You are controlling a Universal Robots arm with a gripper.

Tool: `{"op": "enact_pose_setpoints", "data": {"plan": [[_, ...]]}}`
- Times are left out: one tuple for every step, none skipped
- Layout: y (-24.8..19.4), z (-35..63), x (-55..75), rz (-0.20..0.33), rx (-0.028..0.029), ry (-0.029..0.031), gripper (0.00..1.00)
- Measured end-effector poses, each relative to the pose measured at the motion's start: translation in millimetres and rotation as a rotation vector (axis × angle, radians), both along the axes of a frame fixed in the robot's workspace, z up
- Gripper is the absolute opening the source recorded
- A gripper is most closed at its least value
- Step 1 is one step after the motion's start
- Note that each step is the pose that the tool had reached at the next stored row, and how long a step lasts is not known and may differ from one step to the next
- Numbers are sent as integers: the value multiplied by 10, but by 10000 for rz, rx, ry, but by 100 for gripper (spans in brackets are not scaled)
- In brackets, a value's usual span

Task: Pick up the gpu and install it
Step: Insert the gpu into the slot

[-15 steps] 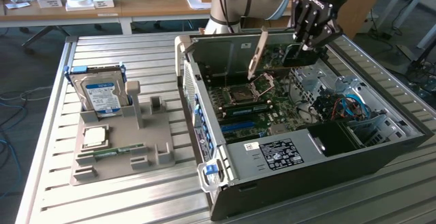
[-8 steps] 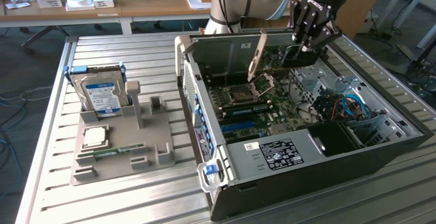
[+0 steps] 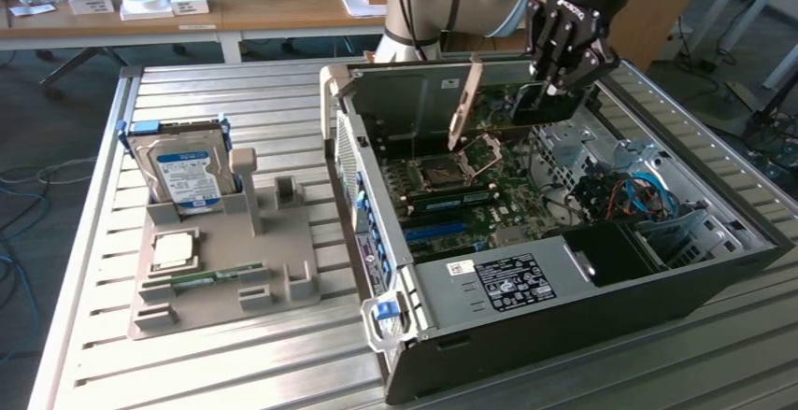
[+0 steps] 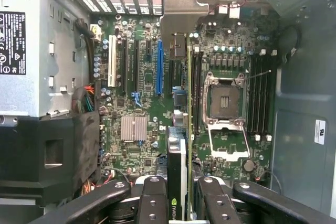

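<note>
My gripper [image 3: 556, 91] is shut on the gpu [image 3: 530, 111] and holds it above the open computer case [image 3: 698, 279], over the motherboard [image 3: 487, 186]. The card's pale metal bracket [image 3: 464, 106] points toward the case's rear wall. In the wrist view the gpu [image 4: 184, 145] appears edge-on between my black fingers [image 4: 152, 200], and its bracket [image 4: 178, 14] reaches toward the rear slot openings. It hangs just beside the blue expansion slot [image 4: 159, 66], between that slot and the empty CPU socket [image 4: 223, 100]. The card is clear of the board.
On the exterior view's left, a grey holder tray [image 3: 219, 312] carries a blue-labelled hard drive [image 3: 185, 172], a CPU [image 3: 172, 249] and a RAM stick [image 3: 206, 279]. Inside the case are the power supply [image 3: 505, 284] and blue cables [image 3: 642, 195]. A desk [image 3: 187, 8] stands behind.
</note>
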State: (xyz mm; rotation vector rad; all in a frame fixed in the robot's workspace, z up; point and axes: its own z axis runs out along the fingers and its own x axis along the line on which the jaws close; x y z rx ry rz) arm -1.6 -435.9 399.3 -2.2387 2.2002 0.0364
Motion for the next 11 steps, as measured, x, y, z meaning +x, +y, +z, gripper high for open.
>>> {"op": "enact_pose_setpoints", "data": {"plan": [[0,0,-6,0,0,0,27],[1,0,-11,0,0,0,27],[1,-1,-13,0,0,0,27],[1,-1,-14,1,0,0,27],[1,0,-15,0,0,0,27],[1,-1,-15,0,0,0,27],[1,0,-15,0,0,0,27],[1,-1,-16,0,0,0,27],[1,-1,-19,-2,0,0,27],[1,0,-23,-3,0,0,27],[1,-1,-28,0,0,0,27]]}}
